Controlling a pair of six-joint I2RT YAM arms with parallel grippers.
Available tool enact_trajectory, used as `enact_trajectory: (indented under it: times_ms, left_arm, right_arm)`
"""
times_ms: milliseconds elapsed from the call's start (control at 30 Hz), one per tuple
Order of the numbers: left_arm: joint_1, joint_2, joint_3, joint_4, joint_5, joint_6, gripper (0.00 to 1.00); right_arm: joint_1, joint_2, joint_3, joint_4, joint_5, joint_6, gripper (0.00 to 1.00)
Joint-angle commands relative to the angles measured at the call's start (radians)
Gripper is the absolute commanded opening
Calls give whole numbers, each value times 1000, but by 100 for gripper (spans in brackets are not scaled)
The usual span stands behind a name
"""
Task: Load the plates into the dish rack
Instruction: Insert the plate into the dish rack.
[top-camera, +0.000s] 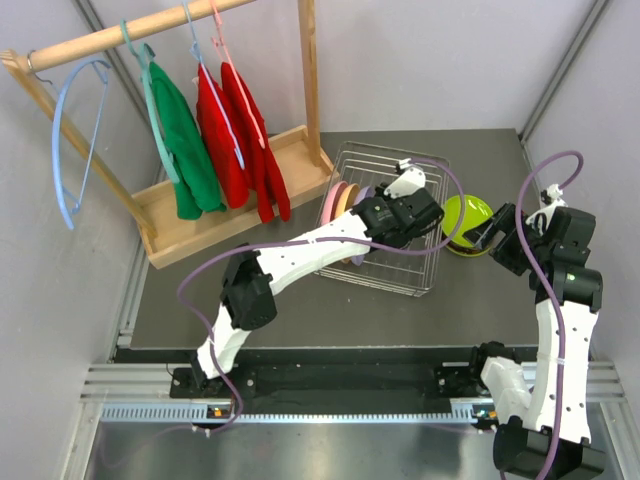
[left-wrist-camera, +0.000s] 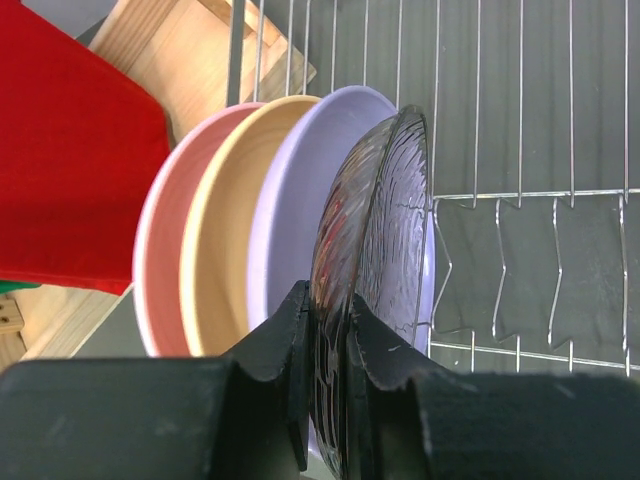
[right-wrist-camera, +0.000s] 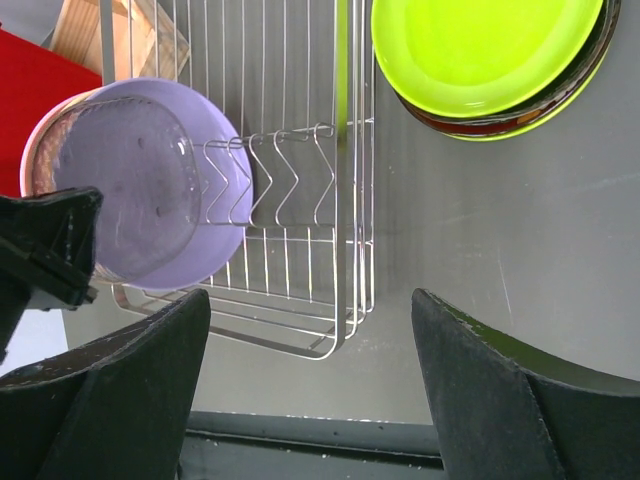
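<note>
Three round plastic plates stand on edge in the silver wire dish rack (left-wrist-camera: 520, 195): pink plate (left-wrist-camera: 160, 260), orange-tan plate (left-wrist-camera: 225, 230), lavender plate (left-wrist-camera: 290, 200). Jaws of left gripper (left-wrist-camera: 328, 305) clamp the rim of the clear ribbed plate (left-wrist-camera: 375, 230), held upright beside lavender, likely so it slots between dividers. Jaws of right gripper (right-wrist-camera: 305, 300) are spread and empty over the counter (right-wrist-camera: 500, 230), near the lime green plate (right-wrist-camera: 480, 50) stacked on darker plates (right-wrist-camera: 470, 125).

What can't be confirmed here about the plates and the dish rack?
Left wrist view: whether the clear plate sits between dish rack wires; the left gripper hides its lower edge.
Top view: the left arm covers the clear plate and its slot.
Right wrist view: how many plates lie under the lime green plate; only rims show.
</note>
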Motion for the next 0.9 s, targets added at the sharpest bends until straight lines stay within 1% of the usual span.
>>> enact_trajectory:
  times_ms: [0, 133, 267, 367, 467, 500, 533, 633, 767, 800, 867]
  left_arm:
    - [-3, 23, 37, 37, -20, -1, 0]
    - [5, 37, 30, 36, -6, -15, 0]
    - [22, 52, 28, 5, 23, -63, 0]
    - [28, 48, 19, 10, 40, -71, 7]
    - [28, 39, 19, 22, 55, -63, 25]
    - [28, 31, 17, 24, 57, -63, 34]
    - [28, 25, 19, 27, 58, -63, 35]
    - [28, 6, 17, 36, 70, -52, 43]
    - [28, -36, 27, 40, 87, -46, 44]
    - [28, -49, 25, 45, 101, -47, 45]
    - [26, -91, 24, 66, 129, -38, 49]
  right_arm:
    - [7, -15, 31, 9, 10, -16, 81]
    - [7, -12, 22, 12, 13, -16, 81]
    - [7, -7, 20, 13, 11, -16, 81]
    - [7, -3, 12, 18, 14, -16, 81]
    - [7, 1, -1, 25, 33, -13, 81]
    - [7, 2, -6, 27, 40, -8, 81]
    - [7, 7, -12, 30, 43, -7, 82]
    - [7, 17, -31, 41, 57, 1, 81]
    - [7, 46, -40, 53, 97, 4, 82]
    - [6, 54, -40, 58, 120, 10, 84]
    - [0, 77, -43, 73, 146, 16, 85]
